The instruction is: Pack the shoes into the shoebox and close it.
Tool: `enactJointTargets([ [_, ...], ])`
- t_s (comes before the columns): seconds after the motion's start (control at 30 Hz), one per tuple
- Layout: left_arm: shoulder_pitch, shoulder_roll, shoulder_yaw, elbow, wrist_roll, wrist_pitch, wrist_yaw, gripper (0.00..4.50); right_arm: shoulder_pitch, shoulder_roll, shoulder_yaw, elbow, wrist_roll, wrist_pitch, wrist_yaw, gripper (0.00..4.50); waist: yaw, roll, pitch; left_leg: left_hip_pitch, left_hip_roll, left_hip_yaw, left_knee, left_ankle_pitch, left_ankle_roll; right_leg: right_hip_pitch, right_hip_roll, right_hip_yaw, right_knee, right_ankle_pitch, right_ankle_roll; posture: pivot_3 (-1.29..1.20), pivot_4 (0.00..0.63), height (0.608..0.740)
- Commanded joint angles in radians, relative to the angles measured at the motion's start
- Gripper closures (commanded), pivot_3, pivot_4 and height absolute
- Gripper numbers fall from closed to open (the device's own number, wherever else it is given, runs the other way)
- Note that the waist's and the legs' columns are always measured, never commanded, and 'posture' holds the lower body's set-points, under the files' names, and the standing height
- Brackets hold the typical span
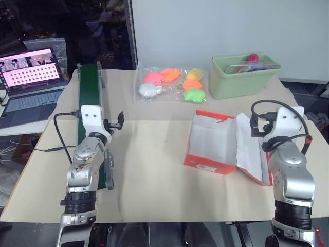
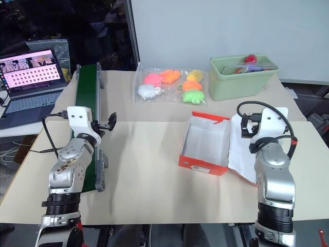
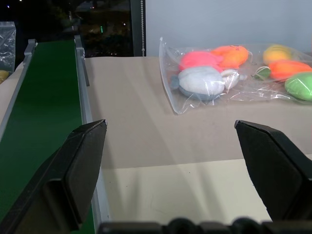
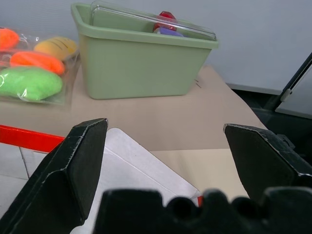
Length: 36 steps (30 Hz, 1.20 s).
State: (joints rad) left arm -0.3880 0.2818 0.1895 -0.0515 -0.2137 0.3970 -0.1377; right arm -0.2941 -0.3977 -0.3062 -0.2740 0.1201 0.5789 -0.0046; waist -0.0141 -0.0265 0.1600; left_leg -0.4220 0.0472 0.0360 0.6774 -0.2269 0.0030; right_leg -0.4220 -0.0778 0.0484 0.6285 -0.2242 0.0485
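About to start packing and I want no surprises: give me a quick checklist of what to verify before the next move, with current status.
1. Orange-red cardboard shoebox open, white inside empty: ok.
2. Its hinged flap lid folded out toward the right arm, propped at a slant: ok.
3. Left end effector open, holding nothing: ok.
4. Right end effector open, holding nothing, above the lid: ok.
5. Shoes located on the beige table: not ok, none in sight.
6. Green conveyor belt carrying anything: cannot tell for the stretch behind the left arm; the visible stretch is bare.
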Motion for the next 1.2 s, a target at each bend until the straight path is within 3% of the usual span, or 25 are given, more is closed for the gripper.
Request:
enactJointTargets([
  [0.03,-0.041,0.006,-0.008,0.037,0.009,-0.043,-0.022,0.00,0.004,0.005,-0.018,-0.062,-0.010,0.012,-0.015,0.04,0.000,0.000,0.000,0.000,0.000,0.000,0.000,0.000,0.000,0.000,0.000,0.000,0.000,0.000,0.000,0.00,0.150,0.729],
  [0.13,-0.047,0.011,-0.021,0.116,0.026,-0.092,-0.050,0.00,0.003,0.025,0.011,-0.076,0.009,0.027,0.005,0.04,0.001,0.000,0.000,0.000,0.000,0.000,0.000,0.000,0.000,0.000,0.000,0.000,0.000,0.000,0.000,0.00,0.150,0.729],
  [0.27,-0.033,0.006,-0.007,0.097,0.012,-0.097,-0.057,0.00,-0.063,0.082,0.112,-0.220,0.248,0.135,0.198,0.04,-0.013,0.000,0.000,0.000,0.000,0.000,0.000,0.000,0.000,-0.001,0.000,0.000,0.000,0.000,0.000,0.00,0.150,0.729],
  [0.47,0.029,-0.016,0.008,0.043,0.018,-0.092,-0.019,0.00,-0.076,-0.017,0.341,-0.395,0.526,0.314,0.516,0.04,-0.016,0.000,0.000,0.000,0.001,-0.003,-0.001,0.000,0.000,0.000,0.000,-0.002,0.000,0.000,0.000,0.00,0.150,0.729],
  [0.67,0.072,-0.029,0.039,-0.024,0.064,-0.078,0.090,0.00,-0.089,-0.119,0.454,-0.339,0.506,0.273,0.652,0.04,0.004,-0.001,0.000,-0.001,0.000,-0.003,0.002,0.000,0.000,0.002,-0.001,-0.004,0.000,0.000,0.000,0.00,0.150,0.729],
  [0.87,0.144,-0.063,0.195,-0.138,0.155,0.133,0.373,0.00,-0.115,-0.113,0.485,-0.289,0.475,0.228,0.686,0.04,-0.009,-0.001,0.000,0.000,0.001,-0.004,0.001,0.000,0.000,0.000,0.001,-0.003,0.001,0.000,0.000,0.00,0.150,0.729],
  [1.0,0.144,-0.085,0.245,-0.165,0.114,0.229,0.395,0.00,-0.122,-0.093,0.494,-0.259,0.460,0.208,0.690,0.04,0.001,-0.001,0.000,0.000,0.001,-0.004,0.001,0.000,0.000,0.000,0.000,-0.004,0.001,0.000,0.000,0.00,0.150,0.729],
  [1.2,0.114,-0.075,0.202,-0.201,0.116,0.293,0.365,0.00,-0.126,-0.075,0.472,-0.247,0.472,0.211,0.684,0.04,0.010,-0.003,0.000,0.000,0.000,-0.004,0.002,0.000,-0.001,0.001,0.000,-0.004,0.001,0.000,0.000,0.00,0.150,0.729],
])
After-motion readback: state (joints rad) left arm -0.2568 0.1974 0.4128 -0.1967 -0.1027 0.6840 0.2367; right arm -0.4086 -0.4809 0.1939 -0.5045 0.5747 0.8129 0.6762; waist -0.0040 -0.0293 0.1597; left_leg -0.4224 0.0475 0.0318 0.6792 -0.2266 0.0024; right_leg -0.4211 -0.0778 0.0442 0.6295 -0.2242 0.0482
